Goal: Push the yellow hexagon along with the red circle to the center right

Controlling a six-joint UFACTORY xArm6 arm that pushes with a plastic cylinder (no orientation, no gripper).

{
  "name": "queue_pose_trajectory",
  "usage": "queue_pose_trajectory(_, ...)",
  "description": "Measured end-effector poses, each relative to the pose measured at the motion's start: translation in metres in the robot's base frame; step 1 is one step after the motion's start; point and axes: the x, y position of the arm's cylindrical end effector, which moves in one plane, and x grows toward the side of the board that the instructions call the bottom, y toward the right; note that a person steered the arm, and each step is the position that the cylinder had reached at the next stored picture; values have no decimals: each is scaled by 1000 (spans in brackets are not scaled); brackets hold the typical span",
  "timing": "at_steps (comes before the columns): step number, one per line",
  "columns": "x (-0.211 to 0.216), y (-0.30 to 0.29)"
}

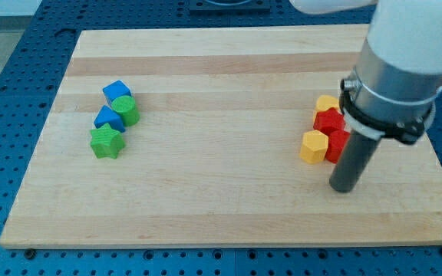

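The yellow hexagon (313, 146) lies at the view's right, a bit below mid-height. A red block (334, 147) touches its right side and is partly hidden by my rod, so its shape is unclear. Another red block (328, 121) sits just above them, with a second yellow block (328, 103) above that. All of these touch in one cluster. My tip (344, 187) rests on the board just below and right of the lower red block, close to it.
At the view's left is a second cluster: a blue cube (116, 92), a green circle (126, 111), a blue block (108, 119) and a green star (106, 142). The wooden board (221, 207) extends well past the right cluster.
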Motion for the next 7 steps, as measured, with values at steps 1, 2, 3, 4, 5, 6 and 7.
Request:
queue_pose_trajectory(1,-24,0)
queue_pose_trajectory(2,-54,0)
queue_pose_trajectory(3,-53,0)
queue_pose_trajectory(4,-3,-7)
queue_pose_trajectory(5,19,-27)
queue_pose_trajectory(6,12,-80)
queue_pose_trajectory(7,-3,-107)
